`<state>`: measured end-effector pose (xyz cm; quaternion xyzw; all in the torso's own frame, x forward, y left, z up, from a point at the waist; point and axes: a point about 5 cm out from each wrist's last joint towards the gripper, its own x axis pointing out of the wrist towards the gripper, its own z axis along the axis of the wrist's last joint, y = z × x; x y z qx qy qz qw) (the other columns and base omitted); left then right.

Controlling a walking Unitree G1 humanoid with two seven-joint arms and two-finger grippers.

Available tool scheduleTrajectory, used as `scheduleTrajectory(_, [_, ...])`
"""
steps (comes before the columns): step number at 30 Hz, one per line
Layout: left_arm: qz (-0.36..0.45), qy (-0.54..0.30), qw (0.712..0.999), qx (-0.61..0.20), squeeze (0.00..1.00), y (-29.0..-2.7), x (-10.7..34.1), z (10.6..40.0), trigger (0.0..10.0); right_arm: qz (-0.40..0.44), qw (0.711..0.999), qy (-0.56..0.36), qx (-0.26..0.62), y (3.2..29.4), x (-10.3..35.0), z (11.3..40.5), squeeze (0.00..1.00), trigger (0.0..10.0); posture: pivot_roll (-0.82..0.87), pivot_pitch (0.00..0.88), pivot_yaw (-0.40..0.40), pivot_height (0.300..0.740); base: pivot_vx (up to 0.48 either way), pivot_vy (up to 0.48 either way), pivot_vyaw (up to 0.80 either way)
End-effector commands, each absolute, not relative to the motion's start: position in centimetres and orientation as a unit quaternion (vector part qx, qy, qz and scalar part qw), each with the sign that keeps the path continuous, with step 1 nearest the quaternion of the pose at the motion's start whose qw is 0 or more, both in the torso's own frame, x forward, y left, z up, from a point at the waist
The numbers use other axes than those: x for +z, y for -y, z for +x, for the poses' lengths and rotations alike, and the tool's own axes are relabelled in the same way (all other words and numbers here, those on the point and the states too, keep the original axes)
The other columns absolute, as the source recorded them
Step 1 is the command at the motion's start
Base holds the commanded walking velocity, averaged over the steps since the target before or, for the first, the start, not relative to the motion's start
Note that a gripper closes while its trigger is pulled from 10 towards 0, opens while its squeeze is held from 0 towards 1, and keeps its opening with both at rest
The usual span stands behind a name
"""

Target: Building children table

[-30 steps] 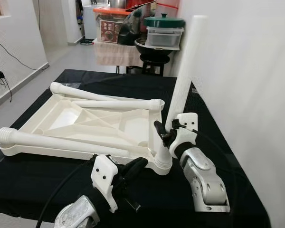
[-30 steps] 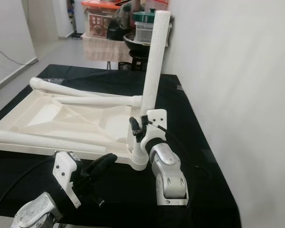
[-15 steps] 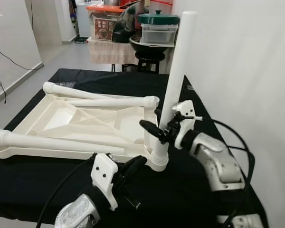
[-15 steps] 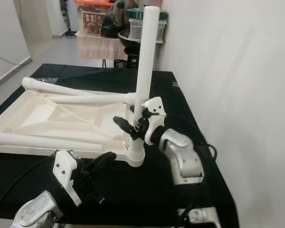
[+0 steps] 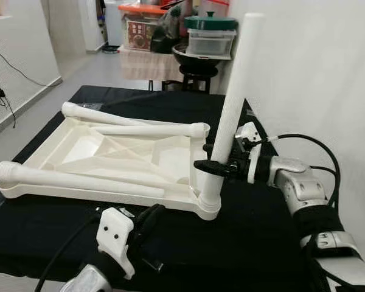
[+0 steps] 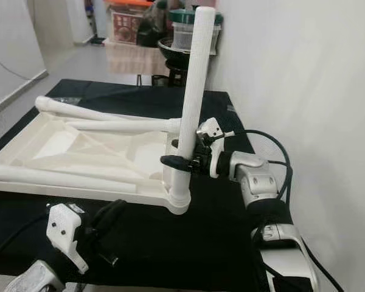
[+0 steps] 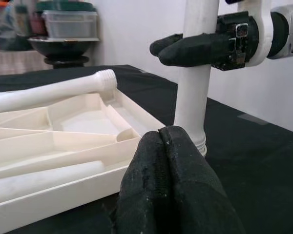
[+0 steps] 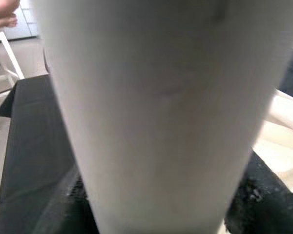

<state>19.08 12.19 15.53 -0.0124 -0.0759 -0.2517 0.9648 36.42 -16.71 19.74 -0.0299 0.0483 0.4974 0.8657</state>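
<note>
The white children's table top lies upside down on the black-covered table. One white leg stands upright in its near right corner socket. My right gripper reaches in from the right and is shut on this upright leg low down; the leg sits close before the right wrist camera. My left gripper hovers low in front of that corner, shut and holding nothing, its fingertips just short of the leg's base. Three loose legs rest on the table top: one along the near side, two at the back.
A white wall runs close along the right side of the table. The black cloth is bare near the front right. Behind the table stand a stool with a dark bowl and stacked containers. Cables trail on the floor at left.
My right arm has swung from below the corner out to the right, its gripper now holding the upright leg sideways. The left gripper has dropped a little lower and to the left.
</note>
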Motion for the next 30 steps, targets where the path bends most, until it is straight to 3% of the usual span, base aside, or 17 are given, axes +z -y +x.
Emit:
scheduleTrajectory(1, [-0.004, 0.086, 0.964, -0.250, 0.00, -12.2, 15.8, 18.9, 10.0, -0.030, 0.882, -0.048, 0.468, 17.8, 19.8, 36.8, 0.00, 0.0, 0.03, 0.000, -0.101, 0.740, 0.000, 0.000, 0.00])
scheduleTrajectory(9, [-0.027, 0.084, 0.960, -0.266, 0.00, -12.0, 15.5, 18.7, 10.0, -0.033, 0.931, -0.074, 0.356, 19.6, 18.1, 36.2, 0.00, 0.0, 0.03, 0.000, -0.107, 0.740, 0.000, 0.000, 0.00])
scheduleTrajectory(10, [-0.030, 0.082, 0.958, -0.271, 0.00, -12.0, 15.5, 18.7, 10.0, -0.008, 0.951, -0.099, 0.294, 18.2, 16.6, 35.3, 0.00, 0.0, 0.03, 0.000, -0.102, 0.740, 0.000, 0.000, 0.00])
scheduleTrajectory(11, [-0.030, 0.082, 0.958, -0.271, 0.00, -12.0, 15.5, 18.7, 10.0, -0.008, 0.951, -0.099, 0.294, 18.2, 16.6, 35.3, 0.00, 0.0, 0.03, 0.000, -0.102, 0.740, 0.000, 0.000, 0.00])
scheduleTrajectory(12, [-0.033, 0.080, 0.958, -0.275, 0.00, -12.2, 15.5, 18.7, 10.0, 0.052, 0.979, -0.101, 0.167, 16.3, 15.4, 34.0, 0.00, 0.0, 0.01, 0.000, -0.088, 0.740, 0.000, 0.000, 0.00])
scheduleTrajectory(13, [-0.033, 0.080, 0.958, -0.275, 0.00, -12.2, 15.5, 18.7, 10.0, 0.052, 0.979, -0.101, 0.167, 16.3, 15.4, 34.0, 0.00, 0.0, 0.01, 0.000, -0.088, 0.740, 0.000, 0.000, 0.00])
scheduleTrajectory(14, [-0.036, 0.079, 0.957, -0.277, 0.00, -12.3, 15.5, 18.6, 10.0, 0.076, 0.982, -0.138, 0.101, 15.0, 14.0, 31.7, 0.00, 0.0, 0.01, 0.000, -0.081, 0.740, 0.000, 0.000, 0.00])
scheduleTrajectory(15, [-0.036, 0.079, 0.957, -0.277, 0.00, -12.3, 15.5, 18.6, 10.0, 0.076, 0.982, -0.138, 0.101, 15.0, 14.0, 31.7, 0.00, 0.0, 0.01, 0.000, -0.081, 0.740, 0.000, 0.000, 0.00])
scheduleTrajectory(17, [-0.042, 0.077, 0.955, -0.283, 0.00, -12.5, 15.4, 18.8, 10.0, 0.062, 0.981, -0.142, 0.117, 12.1, 13.4, 29.7, 0.00, 0.0, -0.01, 0.000, -0.054, 0.740, 0.000, 0.000, 0.00])
scheduleTrajectory(22, [-0.053, 0.075, 0.952, -0.294, 0.00, -12.4, 15.3, 18.9, 10.0, 0.041, 0.978, -0.126, 0.158, 11.7, 14.3, 30.7, 0.00, 0.0, 0.01, 0.000, -0.071, 0.740, 0.000, 0.000, 0.00])
scheduleTrajectory(23, [-0.055, 0.074, 0.951, -0.295, 0.00, -12.4, 15.3, 19.0, 10.0, 0.035, 0.978, -0.122, 0.163, 11.6, 14.7, 31.1, 0.00, 0.4, 0.01, 0.000, -0.072, 0.740, 0.000, 0.000, 0.00])
scheduleTrajectory(24, [-0.056, 0.074, 0.951, -0.296, 0.00, -12.4, 15.3, 19.0, 10.0, 0.027, 0.979, -0.120, 0.163, 11.5, 14.9, 31.2, 0.00, 10.0, 0.01, 0.000, -0.073, 0.740, 0.000, 0.000, 0.00])
scheduleTrajectory(26, [-0.056, 0.074, 0.951, -0.295, 0.00, -12.4, 15.3, 19.1, 10.0, 0.024, 0.978, -0.114, 0.175, 11.2, 15.2, 31.2, 0.00, 10.0, 0.01, 0.000, -0.075, 0.740, 0.000, 0.000, 0.00])
scheduleTrajectory(27, [-0.053, 0.075, 0.952, -0.294, 0.00, -12.4, 15.3, 19.1, 10.0, 0.034, 0.971, -0.107, 0.211, 10.8, 15.6, 31.3, 1.00, 10.0, 0.02, 0.000, -0.075, 0.740, 0.000, 0.000, 0.00])
scheduleTrajectory(30, [-0.052, 0.076, 0.951, -0.294, 0.00, -12.3, 15.3, 19.3, 10.0, 0.062, 0.955, -0.063, 0.283, 10.3, 17.4, 31.8, 1.00, 10.0, 0.02, 0.000, -0.079, 0.740, 0.000, 0.000, 0.00])
